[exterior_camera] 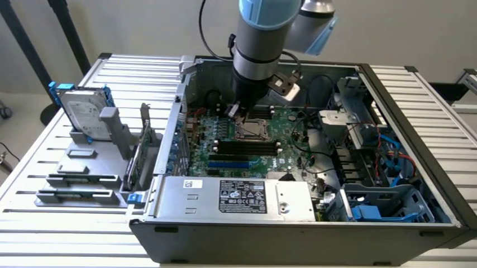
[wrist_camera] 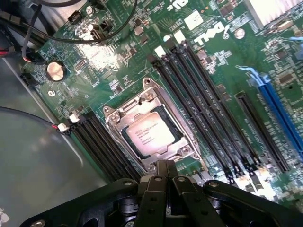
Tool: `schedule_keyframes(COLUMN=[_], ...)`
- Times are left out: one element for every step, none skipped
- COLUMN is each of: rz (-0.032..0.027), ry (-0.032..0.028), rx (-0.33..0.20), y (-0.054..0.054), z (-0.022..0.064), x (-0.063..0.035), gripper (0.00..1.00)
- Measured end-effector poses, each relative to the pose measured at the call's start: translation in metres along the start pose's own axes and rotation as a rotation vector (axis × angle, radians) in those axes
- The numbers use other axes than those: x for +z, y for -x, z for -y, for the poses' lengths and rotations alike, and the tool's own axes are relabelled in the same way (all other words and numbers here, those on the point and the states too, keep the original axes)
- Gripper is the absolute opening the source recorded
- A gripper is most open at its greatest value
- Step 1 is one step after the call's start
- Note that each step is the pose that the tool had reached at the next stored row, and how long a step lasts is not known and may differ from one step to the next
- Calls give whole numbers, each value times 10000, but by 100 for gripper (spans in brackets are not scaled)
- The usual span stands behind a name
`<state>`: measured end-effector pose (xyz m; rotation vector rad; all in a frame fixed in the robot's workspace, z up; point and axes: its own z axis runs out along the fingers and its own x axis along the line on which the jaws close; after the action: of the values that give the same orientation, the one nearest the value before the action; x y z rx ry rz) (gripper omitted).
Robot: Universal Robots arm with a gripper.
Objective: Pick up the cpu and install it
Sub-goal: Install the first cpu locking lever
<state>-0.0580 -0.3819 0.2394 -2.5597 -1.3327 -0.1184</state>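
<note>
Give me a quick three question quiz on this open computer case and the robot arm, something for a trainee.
1. True or false: the cpu lies in the socket frame on the motherboard.
2. The gripper is: A) shut and holding nothing, B) shut on the cpu, C) wide open.
3. Fill in: in the exterior view, the hard drive stands upright in a grey holder on the case's ____ side.

Key: 1 true; 2 A; 3 left.
</note>
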Motion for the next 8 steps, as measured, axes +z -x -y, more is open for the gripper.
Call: schedule_keyframes(rz=[-4, -8, -14, -18, -19, -14, -8, -3], ry=[-9, -19, -30, -40, -51, -63, -75, -84], rx=[6, 12, 18, 25, 32, 41, 51, 59], y=[17, 34, 49, 66, 82, 97, 111, 125], z=[-6, -13, -20, -27, -34, -42, -49, -56], x=[-25, -51, -76, -101, -126, -150, -171, -188], gripper=[11, 11, 11, 11, 11, 11, 11, 11])
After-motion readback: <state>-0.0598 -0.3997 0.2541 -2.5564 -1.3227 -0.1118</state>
